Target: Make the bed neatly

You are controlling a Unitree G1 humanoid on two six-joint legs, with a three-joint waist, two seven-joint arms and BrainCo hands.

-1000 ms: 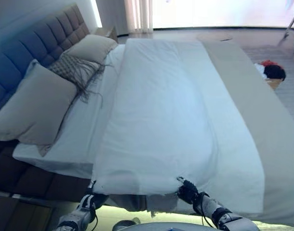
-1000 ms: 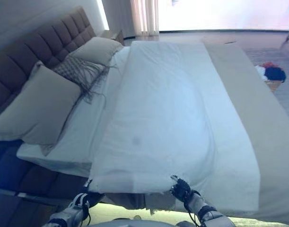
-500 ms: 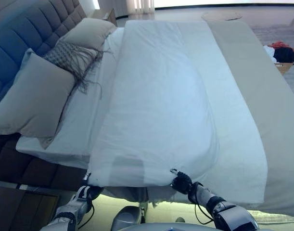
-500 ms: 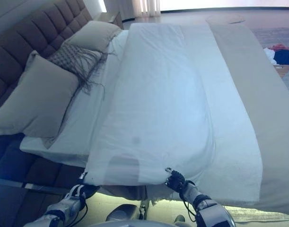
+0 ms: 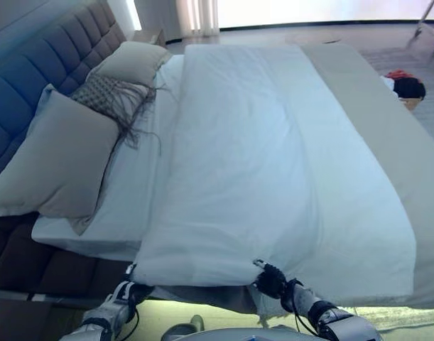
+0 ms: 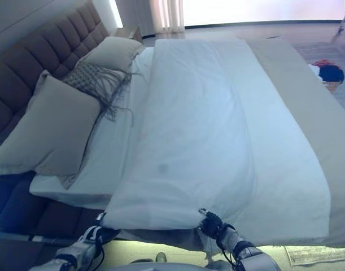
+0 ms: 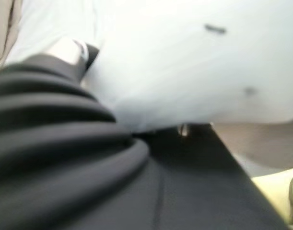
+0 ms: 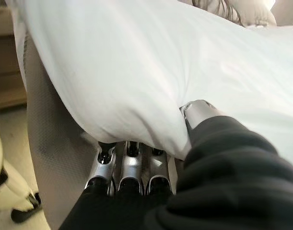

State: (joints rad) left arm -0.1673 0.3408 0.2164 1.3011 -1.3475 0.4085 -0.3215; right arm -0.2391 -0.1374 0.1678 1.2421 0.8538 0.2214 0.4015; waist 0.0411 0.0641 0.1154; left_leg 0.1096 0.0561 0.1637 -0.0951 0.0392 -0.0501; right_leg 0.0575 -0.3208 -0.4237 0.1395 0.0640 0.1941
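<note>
A white duvet [image 5: 245, 163] lies crosswise over the bed, its near edge hanging just over the bed's side. My left hand [image 5: 128, 290] holds the near left corner from below. In the left wrist view its thumb [image 7: 69, 50] lies on top of the duvet [image 7: 194, 72], and the fingers are hidden under the cloth. My right hand [image 5: 272, 280] grips the same edge further right. In the right wrist view its thumb [image 8: 196, 111] presses on top of the duvet [image 8: 136, 67] and its fingers [image 8: 129, 163] curl underneath, pinching the hem.
A large beige pillow [image 5: 60, 163], a fringed cushion [image 5: 110, 99] and a second pillow [image 5: 135, 62] lean on the tufted headboard [image 5: 32, 78] at the left. A beige cover [image 5: 387, 121] lies along the bed's right side. A basket of clothes [image 5: 405, 89] stands on the floor beyond.
The whole picture shifted up and partly back down, so the camera moved. Both hands stay on the duvet's near edge, and the duvet lies much as before.
</note>
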